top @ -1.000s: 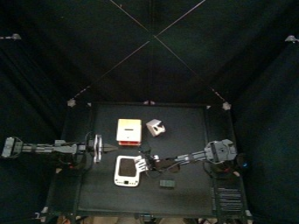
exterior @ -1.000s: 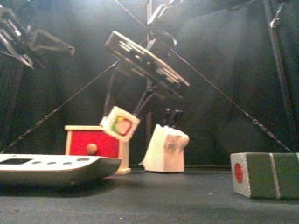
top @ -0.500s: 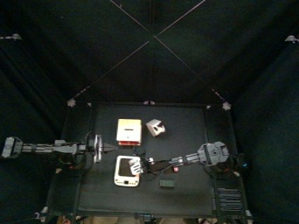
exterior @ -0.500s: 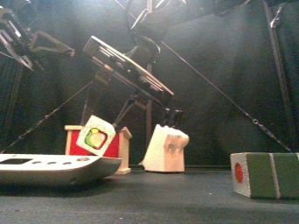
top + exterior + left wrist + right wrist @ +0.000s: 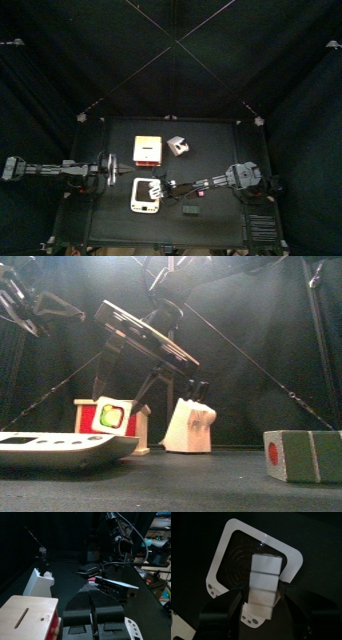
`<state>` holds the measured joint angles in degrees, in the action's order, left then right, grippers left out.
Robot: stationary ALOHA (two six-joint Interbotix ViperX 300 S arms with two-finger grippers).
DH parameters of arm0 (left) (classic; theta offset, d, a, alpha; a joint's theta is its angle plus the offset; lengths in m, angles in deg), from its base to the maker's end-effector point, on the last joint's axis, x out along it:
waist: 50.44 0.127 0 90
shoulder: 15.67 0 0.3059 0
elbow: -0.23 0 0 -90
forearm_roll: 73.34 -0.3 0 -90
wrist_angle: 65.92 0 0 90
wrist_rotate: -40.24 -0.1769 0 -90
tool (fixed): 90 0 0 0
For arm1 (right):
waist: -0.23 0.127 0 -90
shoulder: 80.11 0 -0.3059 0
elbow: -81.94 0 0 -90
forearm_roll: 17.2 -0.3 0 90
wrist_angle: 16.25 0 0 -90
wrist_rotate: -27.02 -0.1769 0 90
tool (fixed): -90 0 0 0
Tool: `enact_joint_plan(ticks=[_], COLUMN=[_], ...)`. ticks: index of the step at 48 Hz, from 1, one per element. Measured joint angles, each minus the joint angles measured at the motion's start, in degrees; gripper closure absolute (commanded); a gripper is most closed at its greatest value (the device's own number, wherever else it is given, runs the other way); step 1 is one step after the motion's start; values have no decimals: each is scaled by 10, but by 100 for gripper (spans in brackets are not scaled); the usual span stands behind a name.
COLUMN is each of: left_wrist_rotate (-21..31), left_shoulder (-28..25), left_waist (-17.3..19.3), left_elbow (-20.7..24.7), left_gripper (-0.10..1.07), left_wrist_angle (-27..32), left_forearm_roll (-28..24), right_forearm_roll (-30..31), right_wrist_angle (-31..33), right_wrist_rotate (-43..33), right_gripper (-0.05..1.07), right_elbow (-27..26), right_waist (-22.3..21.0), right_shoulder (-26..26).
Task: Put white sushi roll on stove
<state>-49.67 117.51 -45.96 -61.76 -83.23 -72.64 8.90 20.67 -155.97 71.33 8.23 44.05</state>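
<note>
So the right end effector point(image 5: 261, 602) has its jaws spread around the white sushi roll point(image 5: 263, 584), which sits straight over the stove point(image 5: 234, 547), long axis along the stove's length, looks basically ready to drop.

One camera hangs high overhead, looking down at a slant at the small table point(image 5: 214, 190). Another sits at the table's front edge, level and close. Each wrist camera looks along its own arm; the white stove point(image 5: 146, 196) shows in overhead, front and right wrist views
</note>
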Motion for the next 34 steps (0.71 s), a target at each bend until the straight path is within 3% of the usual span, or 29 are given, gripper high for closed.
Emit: enact_joint_plan(ticks=[8,34], left_wrist_rotate=[0,0], left_shoulder=[0,0], left_waist=[1,1], left_elbow=[-1,-1], left_gripper=[99,99], left_wrist_angle=[0,0], left_forearm_roll=[0,0], right_forearm_roll=[2,26], right_wrist_angle=[2,38], right_wrist_rotate=[4,6], right_gripper=[5,5], right_elbow=[-7,-27], right_waist=[0,5], right_shoulder=[0,0])
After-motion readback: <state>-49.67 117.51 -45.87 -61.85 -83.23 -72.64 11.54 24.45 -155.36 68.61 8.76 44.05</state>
